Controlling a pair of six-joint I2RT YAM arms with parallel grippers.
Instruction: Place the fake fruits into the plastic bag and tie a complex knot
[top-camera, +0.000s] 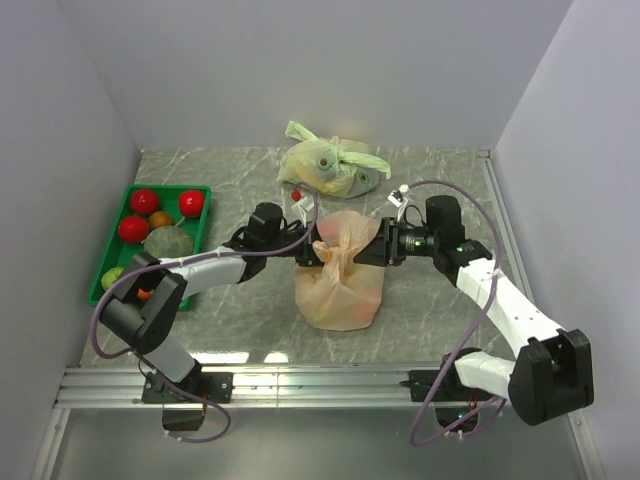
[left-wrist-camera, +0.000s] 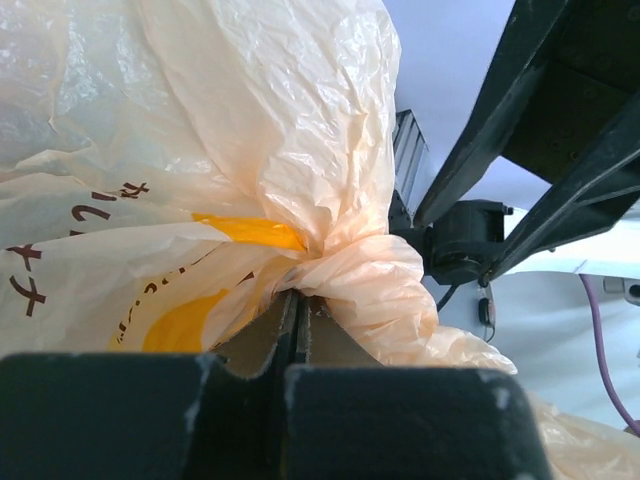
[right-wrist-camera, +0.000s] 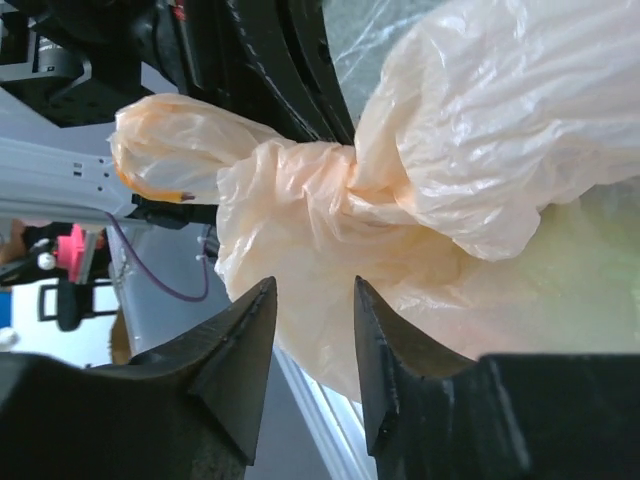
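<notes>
The plastic bag (top-camera: 338, 290), peach-orange and bulging, sits at mid-table with its top gathered into a knot (top-camera: 337, 256). My left gripper (top-camera: 312, 250) comes in from the left and is shut on a pinch of bag film right beside the knot (left-wrist-camera: 325, 245); the left wrist view shows its pads (left-wrist-camera: 300, 320) pressed together. My right gripper (top-camera: 368, 250) faces it from the right. In the right wrist view that gripper (right-wrist-camera: 314, 285) is open just short of the knot (right-wrist-camera: 320, 190), with nothing between its fingers. Several fake fruits (top-camera: 143, 201) lie in a green tray; the bag's contents are hidden.
The green tray (top-camera: 205, 225) at the left also holds a large dark green ball (top-camera: 167, 240). A knotted pale green bag (top-camera: 325, 165) lies at the back, behind the peach bag. Grey walls close in the table on three sides.
</notes>
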